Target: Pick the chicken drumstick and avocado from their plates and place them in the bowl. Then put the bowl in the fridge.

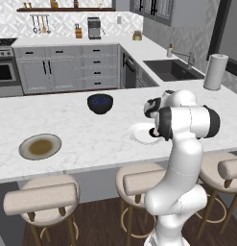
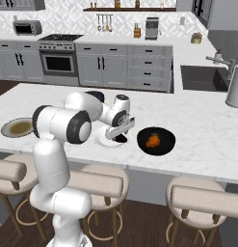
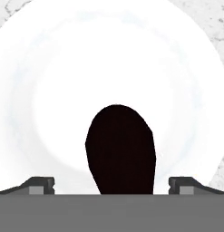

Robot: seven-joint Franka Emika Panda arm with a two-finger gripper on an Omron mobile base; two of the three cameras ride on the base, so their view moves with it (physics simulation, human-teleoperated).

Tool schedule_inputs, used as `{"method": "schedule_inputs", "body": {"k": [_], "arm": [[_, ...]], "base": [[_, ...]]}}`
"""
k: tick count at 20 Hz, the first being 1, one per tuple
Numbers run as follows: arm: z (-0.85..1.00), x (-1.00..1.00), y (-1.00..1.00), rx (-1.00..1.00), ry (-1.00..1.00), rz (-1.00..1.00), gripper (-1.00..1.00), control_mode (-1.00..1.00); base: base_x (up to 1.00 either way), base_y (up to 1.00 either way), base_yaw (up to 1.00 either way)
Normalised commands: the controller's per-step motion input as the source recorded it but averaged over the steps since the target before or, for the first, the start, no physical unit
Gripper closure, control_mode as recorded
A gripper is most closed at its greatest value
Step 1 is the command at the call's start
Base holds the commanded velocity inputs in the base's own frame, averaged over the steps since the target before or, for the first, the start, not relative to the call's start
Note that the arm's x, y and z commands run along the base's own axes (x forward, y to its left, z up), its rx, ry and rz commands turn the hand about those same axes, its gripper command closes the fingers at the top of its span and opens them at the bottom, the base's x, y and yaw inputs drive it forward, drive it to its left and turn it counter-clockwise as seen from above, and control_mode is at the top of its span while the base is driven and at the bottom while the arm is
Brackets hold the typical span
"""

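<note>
Avocado (image 3: 121, 152): on white plate (image 3: 50, 90), lying directly between the spread fingertips (image 3: 38, 185), long axis across the gripper's (image 2: 121, 136) line of sight. Gripper: open, low over plate; contact apparently not yet made. Drumstick (image 2: 152, 141): in bowl (image 2: 164, 147), beside plate.

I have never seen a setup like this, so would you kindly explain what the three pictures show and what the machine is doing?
It is a white robot arm in a rendered kitchen. Two pictures come from cameras behind it, left and right; the third looks along its gripper. On the marble counter sit a tan plate with nothing on it, a dark bowl holding an orange-brown chicken drumstick, and a white plate bearing a dark avocado. The gripper hangs low over that plate, fingers wide apart either side of the avocado, holding nothing yet.
</note>
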Motion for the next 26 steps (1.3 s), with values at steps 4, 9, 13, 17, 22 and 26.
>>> {"method": "schedule_inputs", "body": {"k": [4,9,13,17,22,26], "arm": [[0.00,0.05,0.00,0.00,0.00,0.00,-1.00,-1.00],[-0.05,0.01,0.00,0.00,0.00,0.00,-1.00,-1.00],[-0.06,0.11,0.00,0.00,0.00,0.00,-1.00,-1.00],[-0.07,0.14,0.00,0.00,0.00,0.00,-1.00,-1.00],[-0.14,0.03,0.00,0.00,0.00,0.01,-1.00,-1.00],[-0.13,0.00,0.00,0.00,0.00,0.01,1.00,-1.00]], "base": [[0.00,0.00,0.00],[0.00,0.00,0.00],[0.00,0.00,0.00],[0.00,0.00,0.00],[0.00,0.00,0.00],[0.00,0.00,0.00]]}}
